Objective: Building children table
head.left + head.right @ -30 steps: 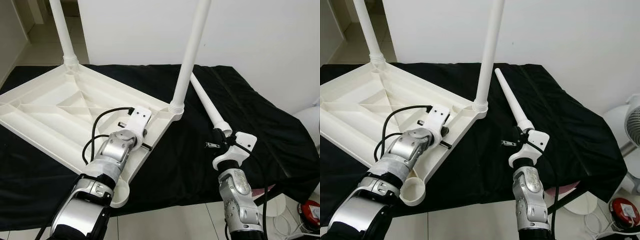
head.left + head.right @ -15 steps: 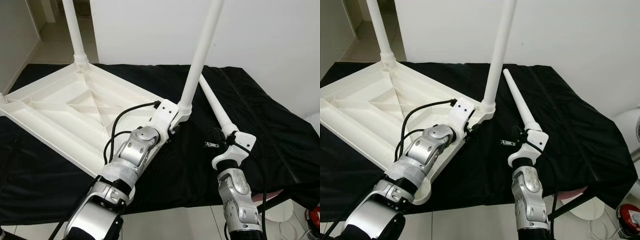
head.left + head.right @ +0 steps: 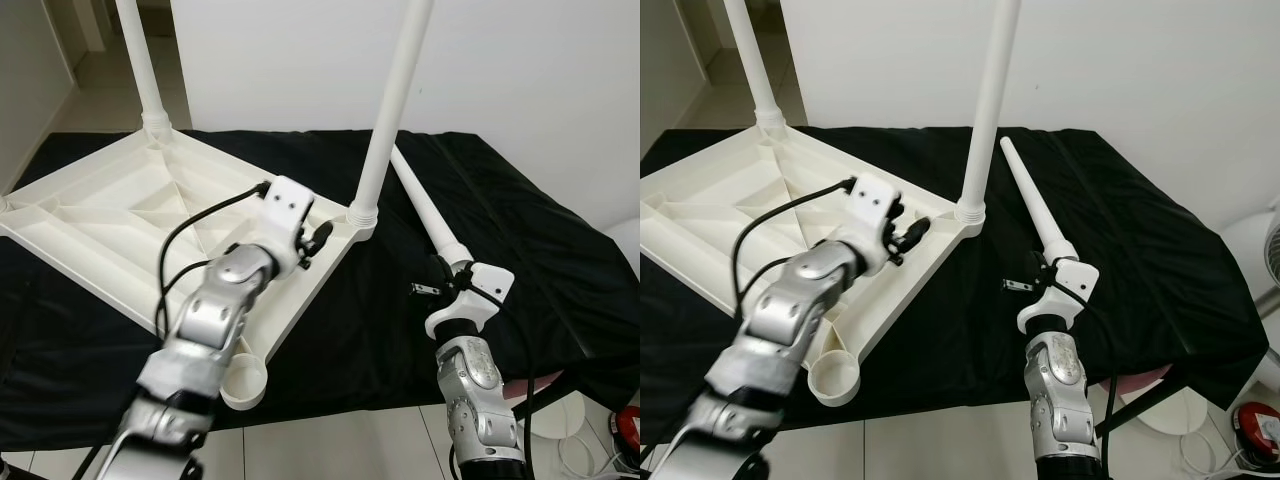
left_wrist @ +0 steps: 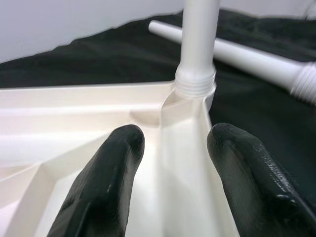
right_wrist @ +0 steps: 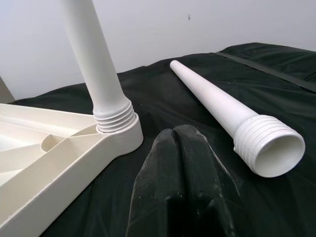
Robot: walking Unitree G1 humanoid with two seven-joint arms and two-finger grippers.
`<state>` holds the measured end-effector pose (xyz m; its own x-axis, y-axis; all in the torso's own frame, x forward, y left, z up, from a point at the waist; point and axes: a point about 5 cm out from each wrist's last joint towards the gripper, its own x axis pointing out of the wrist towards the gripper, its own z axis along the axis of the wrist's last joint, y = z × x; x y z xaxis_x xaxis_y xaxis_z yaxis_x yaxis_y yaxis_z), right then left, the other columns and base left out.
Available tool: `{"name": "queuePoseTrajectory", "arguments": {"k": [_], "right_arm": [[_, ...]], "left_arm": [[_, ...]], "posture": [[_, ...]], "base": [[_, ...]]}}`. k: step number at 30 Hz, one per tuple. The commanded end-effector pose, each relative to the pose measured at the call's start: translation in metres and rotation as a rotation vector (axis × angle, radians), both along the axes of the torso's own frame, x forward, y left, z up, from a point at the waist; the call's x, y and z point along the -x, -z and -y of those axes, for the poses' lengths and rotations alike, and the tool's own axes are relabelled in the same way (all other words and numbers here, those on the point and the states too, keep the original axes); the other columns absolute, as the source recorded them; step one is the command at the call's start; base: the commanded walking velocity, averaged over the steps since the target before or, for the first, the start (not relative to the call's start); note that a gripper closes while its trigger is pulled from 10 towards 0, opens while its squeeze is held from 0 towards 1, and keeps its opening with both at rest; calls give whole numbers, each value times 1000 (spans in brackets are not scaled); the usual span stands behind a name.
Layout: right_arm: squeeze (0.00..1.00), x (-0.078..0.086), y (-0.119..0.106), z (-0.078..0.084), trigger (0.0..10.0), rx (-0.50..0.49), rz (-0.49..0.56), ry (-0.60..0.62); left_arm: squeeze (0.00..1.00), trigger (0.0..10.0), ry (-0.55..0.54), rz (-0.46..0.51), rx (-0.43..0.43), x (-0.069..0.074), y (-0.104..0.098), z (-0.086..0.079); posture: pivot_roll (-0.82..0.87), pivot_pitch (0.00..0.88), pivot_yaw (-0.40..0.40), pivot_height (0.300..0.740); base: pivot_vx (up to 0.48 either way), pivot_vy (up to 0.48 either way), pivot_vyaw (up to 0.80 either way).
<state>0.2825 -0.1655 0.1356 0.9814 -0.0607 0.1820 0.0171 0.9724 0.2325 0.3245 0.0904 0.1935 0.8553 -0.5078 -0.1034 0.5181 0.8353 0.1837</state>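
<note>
Your upturned white plastic tabletop [image 3: 120, 215] lies on the black cloth [image 3: 520, 260], two legs screwed in, one empty corner socket [image 3: 243, 383] near the edge. The loose tapered white leg [image 3: 1032, 213] lies just beside your right gripper [image 5: 180, 143], fingers pressed together. Your left gripper [image 4: 170, 143], fingers spread, hovers inside the rim; pushing there could slide the tabletop off.

Both upright legs [image 3: 393, 100] [image 3: 137, 55] run off the top edge. The tabletop's [image 3: 110, 215] far-left corner is cut off. The loose leg's [image 3: 1032, 205] threaded end hides behind the right gripper [image 3: 1025, 285].
</note>
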Motion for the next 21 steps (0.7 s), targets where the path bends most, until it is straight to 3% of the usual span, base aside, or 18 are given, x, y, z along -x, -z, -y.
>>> {"name": "queuePoseTrajectory", "arguments": {"k": [1,2,5,6,7,8,10,11,13,14,15,16,18,21], "right_arm": [[0,-1,2,0,10000,0,-6,0],[0,-2,2,-1,10000,1,-6,-6],[0,-3,2,-1,10000,3,-6,-14],[0,-4,1,-2,10000,5,-5,-21],[0,-4,1,-2,10000,5,-5,-21],[0,-6,0,-3,10000,6,-3,-27],[0,-6,0,-3,10000,6,-3,-27],[0,-7,0,-4,10000,8,-2,-32],[0,-7,0,-4,10000,8,-2,-32],[0,-7,0,-4,10000,9,-2,-35],[0,-7,0,-4,10000,9,-2,-35],[0,-7,0,-4,10000,11,-2,-38],[0,-7,0,-4,10000,11,-2,-38],[0,-9,-1,-4,10000,12,0,-41]], "left_arm": [[0,10000,-9,2,-19,1,-2,-3],[0,10000,-46,3,-61,1,-1,-14],[0,10000,-77,10,-100,1,-1,-24],[0,10000,-111,16,-169,1,0,-36],[0,10000,-111,16,-169,1,0,-36],[0,10000,-157,8,-257,0,3,-51],[0,10000,-157,8,-257,0,3,-51],[0,10000,-198,-2,-366,0,7,-66],[0,10000,-198,-2,-366,0,7,-66],[0,10000,-227,-36,-443,1,11,-78],[0,10000,-227,-36,-443,1,11,-78],[0,10000,-243,-59,-497,2,14,-86],[0,10000,-243,-59,-497,2,14,-86],[0,10000,-251,-93,-585,5,17,-98]], "posture": [[-22,0,-62,740],[-17,0,-67,740],[-5,0,-78,740],[-2,0,-80,740],[-2,0,-80,740],[-2,0,-80,740],[-2,0,-80,740],[5,0,-87,740],[5,0,-87,740],[7,0,-91,740],[7,0,-91,740],[7,0,-91,740],[7,0,-91,740],[10,0,-99,740]], "base": [[0,0,0],[0,0,0],[0,0,0],[0,0,0],[0,0,0],[0,0,0],[0,0,0],[0,0,0],[0,0,0],[0,0,0],[0,0,0],[0,0,0],[0,0,0],[0,0,0]]}}
